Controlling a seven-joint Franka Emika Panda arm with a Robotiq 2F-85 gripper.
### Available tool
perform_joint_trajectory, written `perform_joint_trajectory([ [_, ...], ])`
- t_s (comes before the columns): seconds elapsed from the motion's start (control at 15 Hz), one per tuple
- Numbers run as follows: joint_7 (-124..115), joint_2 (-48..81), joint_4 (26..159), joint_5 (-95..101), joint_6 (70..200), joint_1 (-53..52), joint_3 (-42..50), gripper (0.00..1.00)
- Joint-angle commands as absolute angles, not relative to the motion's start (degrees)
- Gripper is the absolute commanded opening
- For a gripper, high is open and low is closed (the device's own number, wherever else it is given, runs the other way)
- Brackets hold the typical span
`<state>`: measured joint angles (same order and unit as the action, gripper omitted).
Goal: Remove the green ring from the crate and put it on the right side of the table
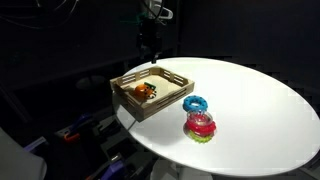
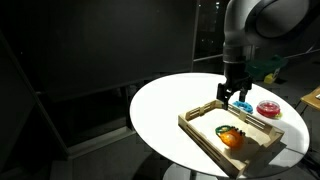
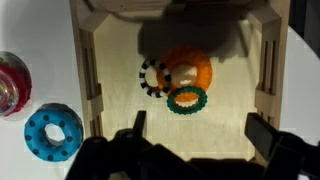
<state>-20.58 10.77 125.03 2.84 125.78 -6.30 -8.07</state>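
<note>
Dark fingers (image 3: 138, 128) of the gripper (image 3: 196, 125) fill the bottom of the wrist view, spread wide apart with nothing between them. The claw hangs above the crate (image 3: 88, 70), clear of its contents. On the pale wood floor of the crate the green ring (image 3: 187, 98) leans on the lower edge of an orange ring (image 3: 195, 68), with a black-and-white ring (image 3: 152, 77) against the orange one's other side. The crate rests on the table (image 1: 250, 110), whose smooth white round top is brightly lit. Outside the crate, just beside one of its walls, a blue ring (image 3: 53, 131) and a red ring (image 3: 10, 85) sit on the bare top. The room around the table is dark in both exterior views, with black walls behind and dim, unclear clutter below the table's edge.
</note>
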Motion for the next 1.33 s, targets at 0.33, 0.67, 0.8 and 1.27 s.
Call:
perform_joint_trajectory([
  [0.33, -21.08, 15.01, 128.01, 2.56, 130.75, -7.77, -6.10, 1.00],
  [0.67, -21.24, 18.90, 126.89, 3.03, 131.40, -8.99, -5.39, 1.00],
  [0.8, -21.21, 20.12, 126.33, 3.18, 131.46, -9.55, -5.08, 1.00],
  [1.27, -21.26, 22.89, 123.58, 3.62, 131.19, -10.98, -4.17, 1.00],
])
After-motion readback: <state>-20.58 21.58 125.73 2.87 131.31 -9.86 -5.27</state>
